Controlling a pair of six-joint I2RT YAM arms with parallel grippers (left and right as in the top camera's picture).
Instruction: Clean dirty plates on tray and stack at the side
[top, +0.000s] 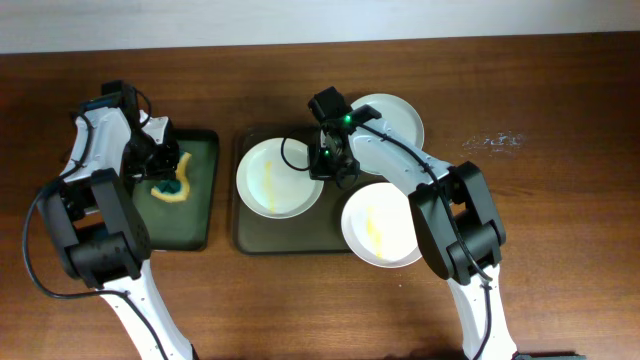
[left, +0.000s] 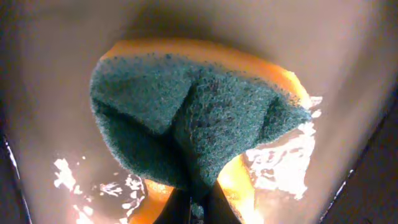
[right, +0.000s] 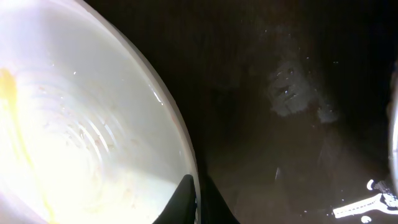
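Observation:
On the dark tray (top: 290, 236) lies a dirty plate (top: 275, 180) with a yellow smear. My right gripper (top: 331, 166) is shut on its right rim. In the right wrist view the thin fingers (right: 198, 202) pinch the plate's edge (right: 81, 124), one inside and one outside. A second smeared plate (top: 383, 226) overlaps the tray's right edge. A third plate (top: 392, 120) sits behind it at the tray's back right corner. My left gripper (top: 160, 172) is shut on a green and yellow sponge (left: 186, 118), squeezed between the fingers (left: 198, 210).
The sponge (top: 172, 190) rests in a smaller green tray (top: 195, 215) left of the big tray, and its floor looks wet. A pale smudge (top: 492, 142) marks the brown table at the right.

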